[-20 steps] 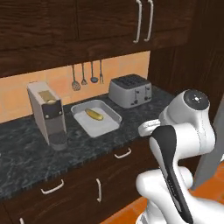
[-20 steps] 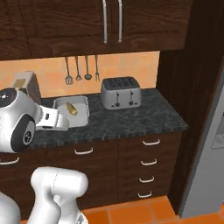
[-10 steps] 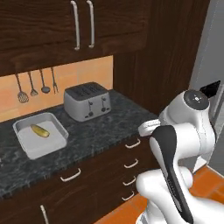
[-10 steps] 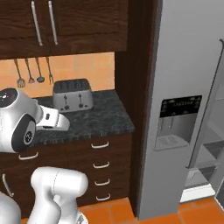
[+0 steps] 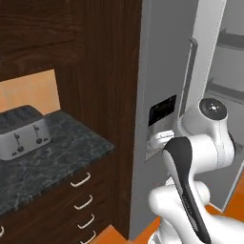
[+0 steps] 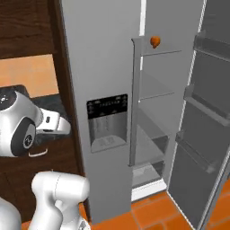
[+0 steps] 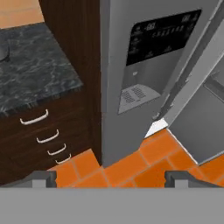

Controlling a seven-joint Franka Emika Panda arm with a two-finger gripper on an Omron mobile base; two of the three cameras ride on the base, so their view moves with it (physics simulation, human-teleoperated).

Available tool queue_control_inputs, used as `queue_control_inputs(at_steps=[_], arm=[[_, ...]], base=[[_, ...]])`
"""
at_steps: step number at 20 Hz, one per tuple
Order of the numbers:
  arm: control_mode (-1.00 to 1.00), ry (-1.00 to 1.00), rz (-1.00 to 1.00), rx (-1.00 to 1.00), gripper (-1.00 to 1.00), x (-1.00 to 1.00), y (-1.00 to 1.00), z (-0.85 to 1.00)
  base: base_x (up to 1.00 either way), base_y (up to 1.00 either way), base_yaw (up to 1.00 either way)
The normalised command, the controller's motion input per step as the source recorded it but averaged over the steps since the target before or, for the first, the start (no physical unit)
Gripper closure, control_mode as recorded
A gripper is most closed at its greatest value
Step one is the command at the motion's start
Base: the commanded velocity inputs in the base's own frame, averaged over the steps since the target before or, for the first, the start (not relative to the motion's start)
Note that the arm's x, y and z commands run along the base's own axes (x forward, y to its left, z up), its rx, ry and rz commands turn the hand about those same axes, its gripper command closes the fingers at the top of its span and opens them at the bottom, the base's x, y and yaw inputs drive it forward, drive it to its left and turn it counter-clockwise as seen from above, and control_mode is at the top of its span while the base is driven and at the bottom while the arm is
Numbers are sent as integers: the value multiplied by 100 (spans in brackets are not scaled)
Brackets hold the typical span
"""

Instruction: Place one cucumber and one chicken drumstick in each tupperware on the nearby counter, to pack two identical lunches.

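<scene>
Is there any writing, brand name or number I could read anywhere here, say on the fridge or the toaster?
None can be read.
Black dispenser panel on the fridge door: rows of pale marks, too small and blurred to read.
Toaster on the counter: no label or brand visible.
Drawers and cabinet fronts: plain, no text.

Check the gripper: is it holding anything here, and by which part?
Nothing is held. The gripper is open, its fingertips apart with only the orange floor beyond them.
</scene>
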Motion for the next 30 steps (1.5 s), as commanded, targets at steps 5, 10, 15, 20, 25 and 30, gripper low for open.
queue_control_inputs(at_steps=[5,10,15,20,25,30], arm=[[100,0,0,0,-100,0,0,0],[100,0,0,0,-100,0,0,0],[100,0,0,0,-100,0,0,0],[100,0,0,0,-100,0,0,0],[100,0,0,0,-100,0,0,0],[100,0,0,0,-100,0,0,0]], base=[[29,-100,-15],[54,-90,-4],[72,-52,21],[64,-5,31],[58,-12,24],[13,-51,14]])
